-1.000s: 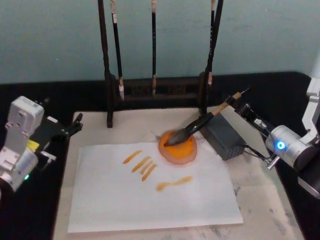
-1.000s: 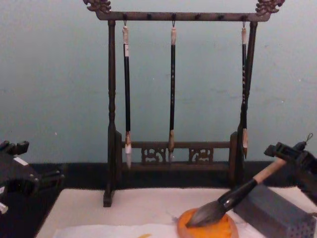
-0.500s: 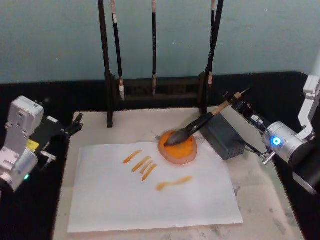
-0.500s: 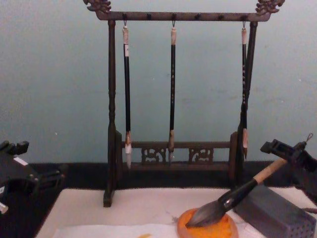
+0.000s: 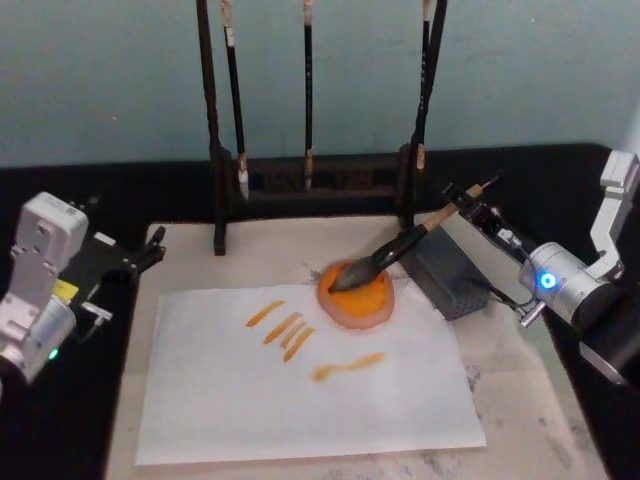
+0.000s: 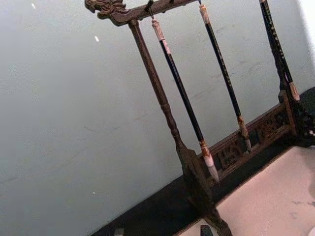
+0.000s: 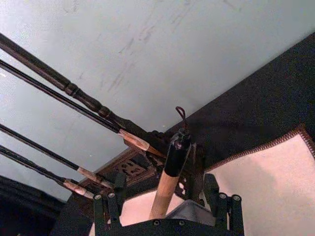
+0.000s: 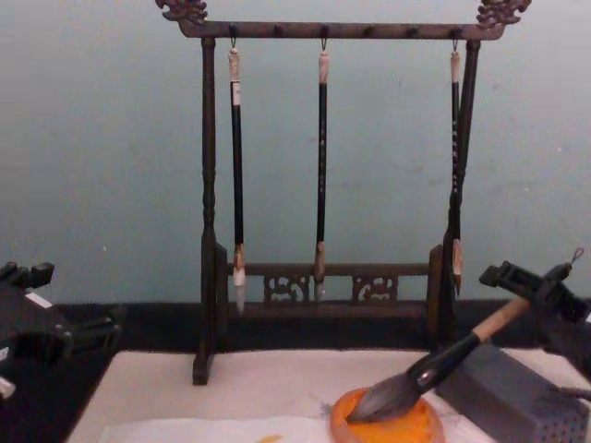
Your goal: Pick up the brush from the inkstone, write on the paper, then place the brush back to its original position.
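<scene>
Looks like a lab bench dressed as a calligraphy desk. Carved rack (image 8: pixel 323 29) with three slim brushes (image 8: pixel 237 185) near back edge of black table (image 5: pixel 150 190), beige felt mat (image 5: pixel 530 400) on top, inkstone (image 5: pixel 360 305) and stroke-marked paper (image 5: pixel 300 400) on mat, bare teal wall (image 5: pixel 120 80) behind.

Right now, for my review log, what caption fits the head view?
Brush tip resting in orange inkstone, right end effector open around its handle, orange strokes on the paper.
</scene>
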Robot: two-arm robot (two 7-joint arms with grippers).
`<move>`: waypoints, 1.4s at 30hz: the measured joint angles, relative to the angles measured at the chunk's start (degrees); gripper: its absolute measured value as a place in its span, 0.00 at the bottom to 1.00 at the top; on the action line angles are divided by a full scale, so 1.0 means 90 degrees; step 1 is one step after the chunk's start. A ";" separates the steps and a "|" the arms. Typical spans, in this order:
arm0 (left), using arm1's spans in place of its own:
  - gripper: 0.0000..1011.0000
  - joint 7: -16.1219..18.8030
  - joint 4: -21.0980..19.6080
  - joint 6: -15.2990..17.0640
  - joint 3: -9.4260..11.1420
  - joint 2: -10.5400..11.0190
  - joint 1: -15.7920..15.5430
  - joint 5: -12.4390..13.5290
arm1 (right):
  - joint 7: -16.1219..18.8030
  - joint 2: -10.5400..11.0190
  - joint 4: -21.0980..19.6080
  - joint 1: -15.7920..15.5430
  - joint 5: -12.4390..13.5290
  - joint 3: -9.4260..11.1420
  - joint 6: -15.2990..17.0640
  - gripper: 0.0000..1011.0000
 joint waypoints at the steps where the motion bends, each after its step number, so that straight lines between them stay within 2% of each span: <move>1: 0.99 0.0000 0.0000 0.0000 0.0000 0.0000 0.0000 0.0000 | 0.0015 0.0007 0.0005 0.0005 0.0000 -0.0013 -0.0013 0.99; 18: 0.99 0.0000 0.0000 0.0000 0.0000 0.0000 0.0000 0.0000 | 0.0064 0.0026 0.0014 0.0017 -0.0002 -0.0039 -0.0042 0.99; 21: 0.99 0.0000 0.0000 0.0000 0.0000 0.0000 0.0000 0.0000 | 0.0060 0.0025 0.0014 0.0016 -0.0002 -0.0037 -0.0039 0.95; 25: 0.99 0.0000 0.0000 0.0000 0.0000 0.0000 0.0000 0.0000 | 0.0054 0.0022 0.0011 0.0013 -0.0003 -0.0034 -0.0034 0.88; 42: 0.99 0.0000 0.0000 0.0000 0.0000 0.0000 0.0000 0.0000 | 0.0045 0.0021 0.0005 0.0009 -0.0006 -0.0027 -0.0024 0.33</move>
